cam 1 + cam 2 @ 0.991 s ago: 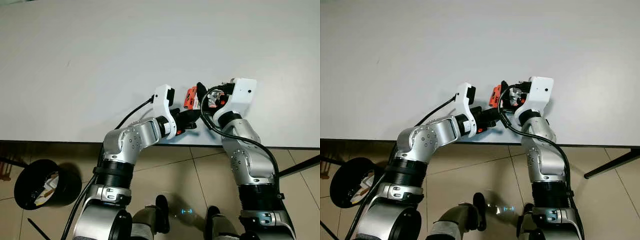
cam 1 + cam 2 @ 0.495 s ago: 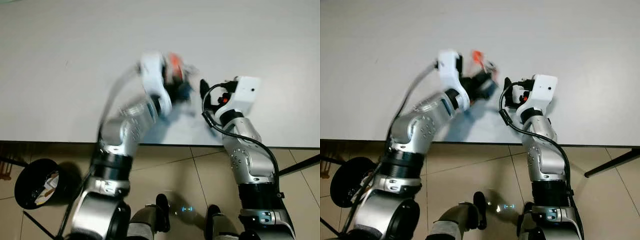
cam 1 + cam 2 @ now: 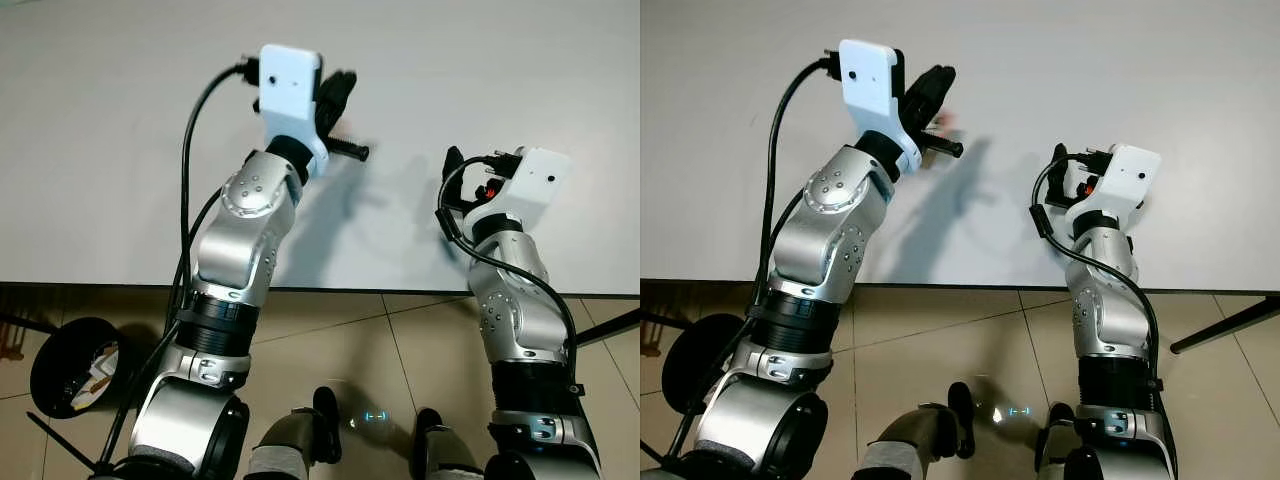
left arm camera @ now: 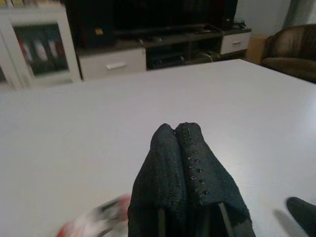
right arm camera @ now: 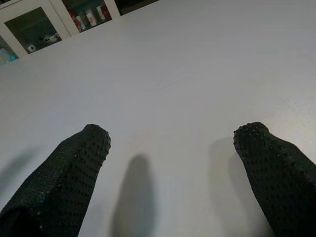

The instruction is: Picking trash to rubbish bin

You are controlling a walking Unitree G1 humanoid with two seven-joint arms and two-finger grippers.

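My left arm is raised above the white table (image 3: 120, 150), and my left gripper (image 3: 338, 92) is shut. A blurred piece of red and white trash (image 4: 96, 219) sticks out beside the base of its fingers (image 4: 180, 163), and it also shows as a faint pink smear (image 3: 946, 120). It looks pinched in the gripper. My right gripper (image 5: 173, 148) hovers low over the table near its front edge, open with nothing between its fingers (image 3: 452, 162). The black rubbish bin (image 3: 68, 366) stands on the floor at my lower left with scraps inside.
The table's front edge (image 3: 380, 288) runs across just ahead of my body, with tiled floor (image 3: 400, 340) below it. A dark table leg (image 3: 605, 330) slants at the right. Cabinets and a sofa (image 4: 291, 47) stand beyond the table's far side.
My left gripper took the red trash from beside the right gripper and swung up and to the left with it. The right gripper drew back to the right and stands open.
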